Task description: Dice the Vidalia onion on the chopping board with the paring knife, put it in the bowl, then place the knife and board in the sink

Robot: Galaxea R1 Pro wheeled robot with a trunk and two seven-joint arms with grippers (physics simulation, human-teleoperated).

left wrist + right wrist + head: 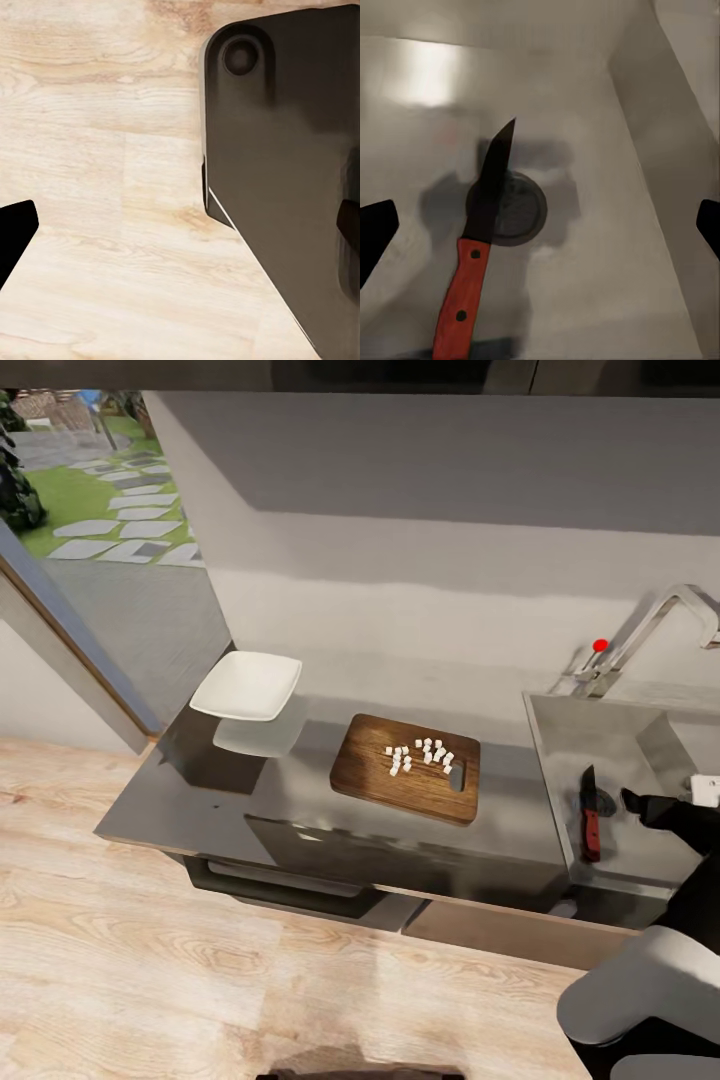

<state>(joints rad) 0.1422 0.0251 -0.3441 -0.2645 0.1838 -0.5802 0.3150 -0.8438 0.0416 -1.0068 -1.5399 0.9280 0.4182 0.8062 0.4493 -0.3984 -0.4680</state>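
Grey countertop [200, 800] carries the bowl [246, 685] at ten o'clock and the chopping board [407, 767] with diced onion [420, 754] at centre. At three o'clock the paring knife [480, 240] lies loose in the sink [560, 760] over the drain [521, 210] — right gripper [540, 232] spread wide, empty, fingertips cropped. Left gripper's state — cannot tell.

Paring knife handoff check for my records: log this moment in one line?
paring knife: in sink, over drain | right claw: open | diced onion: on chopping board | bowl: empty

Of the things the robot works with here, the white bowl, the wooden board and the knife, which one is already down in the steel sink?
The red-handled dark-bladed paring knife lies in the steel sink; the white square bowl and brown wooden chopping board sit on the grey countertop.
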